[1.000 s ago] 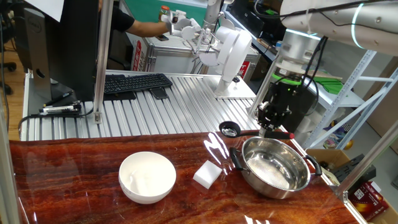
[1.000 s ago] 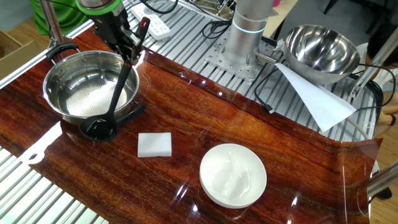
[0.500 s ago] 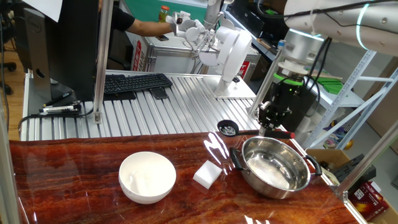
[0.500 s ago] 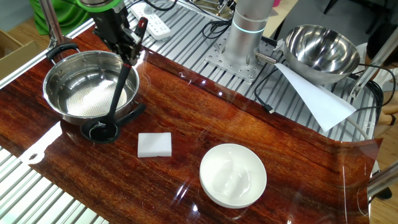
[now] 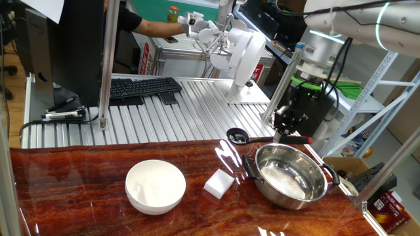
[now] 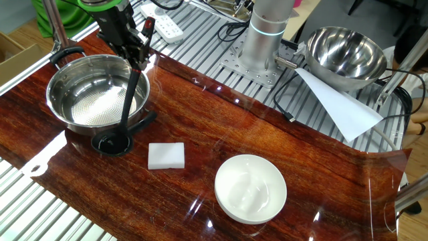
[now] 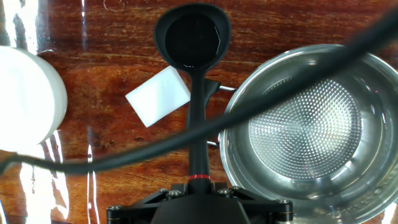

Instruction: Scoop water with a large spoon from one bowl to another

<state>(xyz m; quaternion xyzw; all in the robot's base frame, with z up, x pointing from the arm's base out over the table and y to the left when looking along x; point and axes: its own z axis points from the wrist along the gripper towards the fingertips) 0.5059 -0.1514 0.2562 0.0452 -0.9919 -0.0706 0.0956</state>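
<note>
Black ladle (image 6: 125, 100) hangs still above the tabletop (image 6: 221, 127).
White bowl (image 6: 251, 188) waits nearest; beyond it the ladle's cup hangs still beside the steel bowl (image 6: 93, 94), handle clamped in the gripper (image 6: 136, 48), so no water is scooped yet.

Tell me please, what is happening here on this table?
The robot's gripper holds the black ladle by its handle, with the cup hanging outside the steel bowl, above the table. The white bowl stands apart, and a white block lies between the two bowls. No scoop has begun yet.
</note>
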